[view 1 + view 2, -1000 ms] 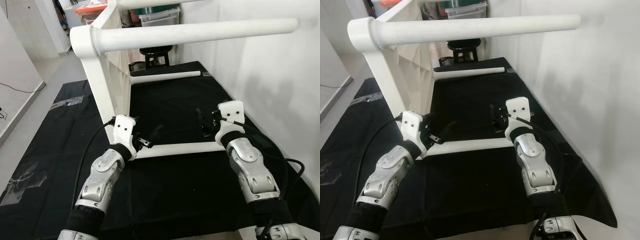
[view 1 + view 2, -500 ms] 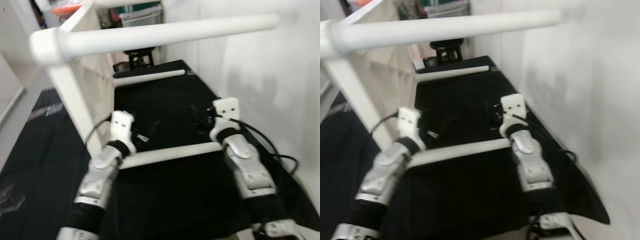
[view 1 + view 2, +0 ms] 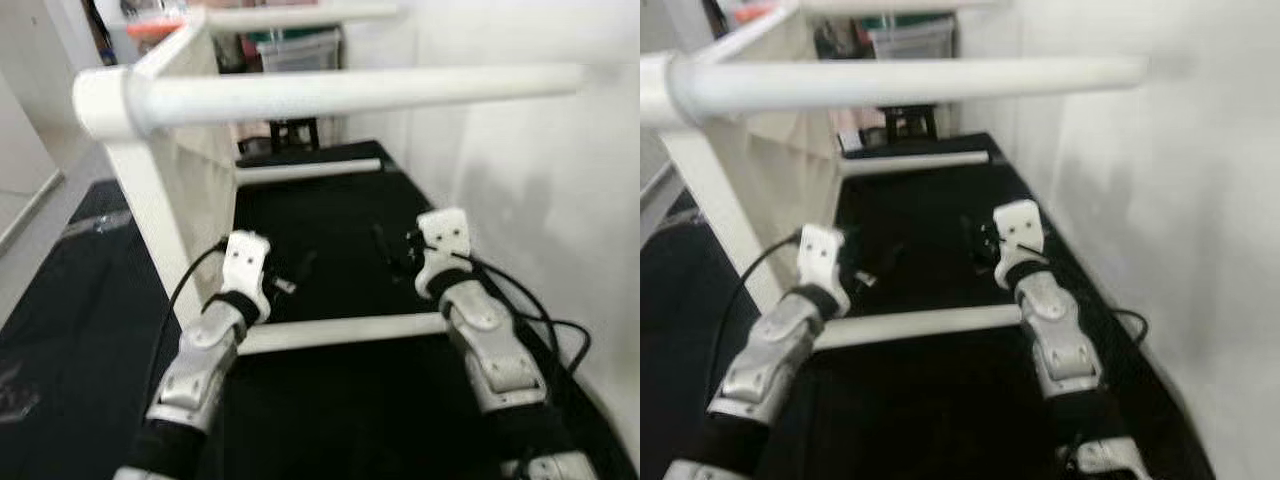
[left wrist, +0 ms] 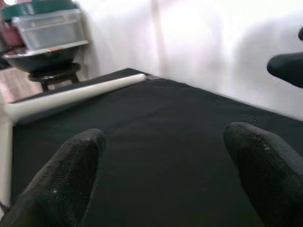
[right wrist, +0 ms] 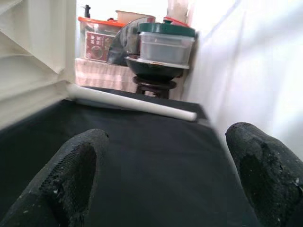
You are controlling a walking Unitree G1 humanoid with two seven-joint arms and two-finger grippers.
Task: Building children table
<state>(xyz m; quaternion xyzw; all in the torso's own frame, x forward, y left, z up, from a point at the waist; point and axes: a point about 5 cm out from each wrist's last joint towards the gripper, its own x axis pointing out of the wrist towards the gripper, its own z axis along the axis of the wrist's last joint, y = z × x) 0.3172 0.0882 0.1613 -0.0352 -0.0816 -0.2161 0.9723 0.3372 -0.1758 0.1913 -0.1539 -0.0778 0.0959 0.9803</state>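
The white children's table lies on its side on a black mat (image 3: 330, 400). Its top (image 3: 185, 210) stands on edge at my left. One leg (image 3: 350, 92) juts out high across the view. A far leg (image 3: 310, 170) and a near leg (image 3: 340, 332) rest low on the mat. My left gripper (image 3: 296, 274) hovers open just past the near leg, close to the tabletop, with nothing between its fingers (image 4: 61, 184). To the right, my right gripper (image 3: 392, 246) is also open and holds nothing. The far leg (image 5: 132, 104) lies ahead of its fingers (image 5: 71, 179).
A white wall (image 3: 520, 200) runs close along the right side of the mat. At the far end stand a dark stool (image 5: 154, 78) and stacked plastic storage boxes (image 5: 165, 45). Grey floor (image 3: 40, 200) lies to the left. Cables (image 3: 555, 330) trail by my right arm.
The head camera has shifted and the picture has blurred. Both grippers stay open over the mat in much the same pose beyond the near leg.
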